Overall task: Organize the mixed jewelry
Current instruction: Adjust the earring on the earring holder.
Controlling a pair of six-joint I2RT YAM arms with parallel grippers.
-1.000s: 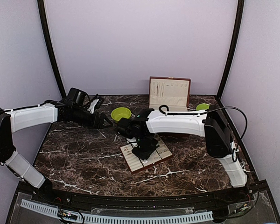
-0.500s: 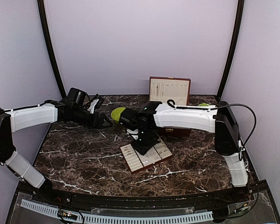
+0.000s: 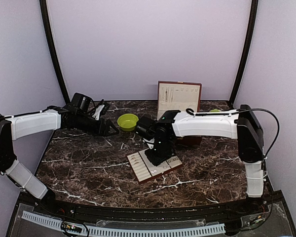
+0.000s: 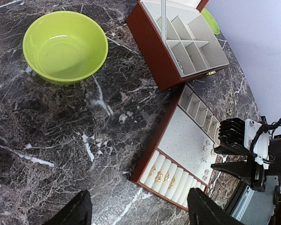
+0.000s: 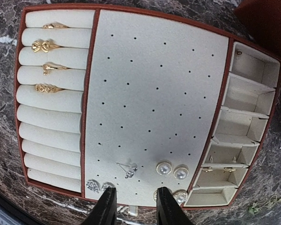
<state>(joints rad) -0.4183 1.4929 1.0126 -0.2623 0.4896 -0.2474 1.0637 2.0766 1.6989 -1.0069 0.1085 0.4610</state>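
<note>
A red-brown tray (image 5: 91, 70) with cream lining lies under my right gripper (image 5: 135, 206), which is open and empty just above its near edge. Several gold rings (image 5: 43, 46) sit in the roll slots. A silvery stud (image 5: 128, 170) lies loose on the perforated pad, beside two pearl studs (image 5: 164, 168) and crystal studs (image 5: 92, 185). Small earrings (image 5: 218, 168) lie in a side compartment. In the top view the right gripper (image 3: 155, 155) hovers over the tray (image 3: 140, 170). My left gripper (image 3: 108, 129) is open and empty near the bowl, its fingers (image 4: 79, 211) wide apart.
A lime-green bowl (image 3: 128, 121) stands empty behind the tray. The red-brown box (image 3: 180, 97) stands open at the back, its compartments (image 4: 187, 44) showing in the left wrist view. A green plate (image 3: 214, 112) lies at back right. A small greenish piece (image 5: 262, 205) lies on the marble.
The right arm has swung its elbow to the right and the gripper has shifted slightly right over the tray. The left arm has not moved.
</note>
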